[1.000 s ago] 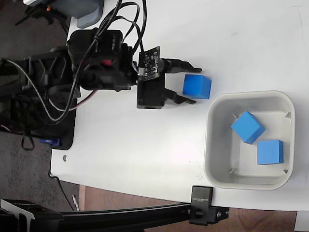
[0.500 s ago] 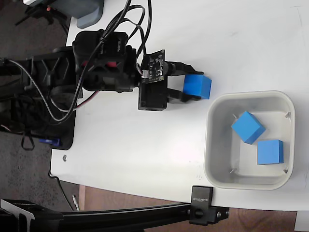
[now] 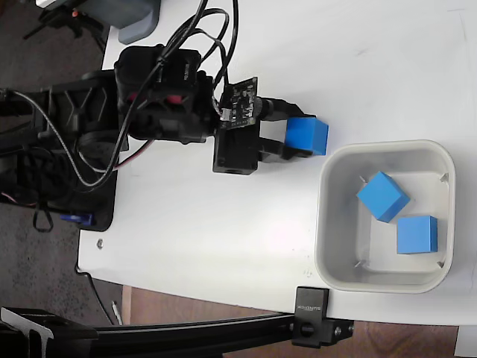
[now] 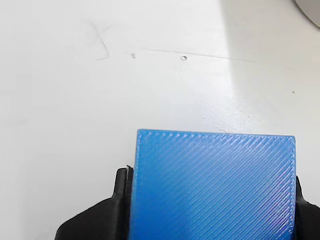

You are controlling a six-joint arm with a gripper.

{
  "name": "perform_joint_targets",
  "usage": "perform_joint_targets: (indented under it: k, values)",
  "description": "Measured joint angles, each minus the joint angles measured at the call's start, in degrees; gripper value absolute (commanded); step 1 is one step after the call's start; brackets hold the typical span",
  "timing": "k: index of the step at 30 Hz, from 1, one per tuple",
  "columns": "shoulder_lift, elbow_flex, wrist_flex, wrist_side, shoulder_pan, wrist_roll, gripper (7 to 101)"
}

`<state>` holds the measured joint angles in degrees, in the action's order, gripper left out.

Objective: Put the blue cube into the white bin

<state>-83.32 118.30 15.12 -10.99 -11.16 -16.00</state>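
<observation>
Jaws closed since earlier frame, now pinching blue cube; white bin beside.

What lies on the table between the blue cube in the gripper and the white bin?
Nothing: in the fixed view, only a narrow strip of bare white table separates the blue cube, held by the gripper, from the white bin.

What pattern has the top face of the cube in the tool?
Fine diagonal ridges on bright blue cube; clearest in the wrist view.
</observation>
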Motion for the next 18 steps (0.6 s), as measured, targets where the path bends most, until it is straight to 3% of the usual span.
perform_joint_targets:
  k: [8, 14, 18]
  values:
    - [-9.7, -0.7, 9.1, 0.0, 1.2, 2.2, 44.1]
    - [-18.5, -4.9, 17.9, 0.8, 6.1, 6.0, 44.6]
    - [-17.8, -10.4, 19.1, 3.1, 9.8, 8.3, 44.6]
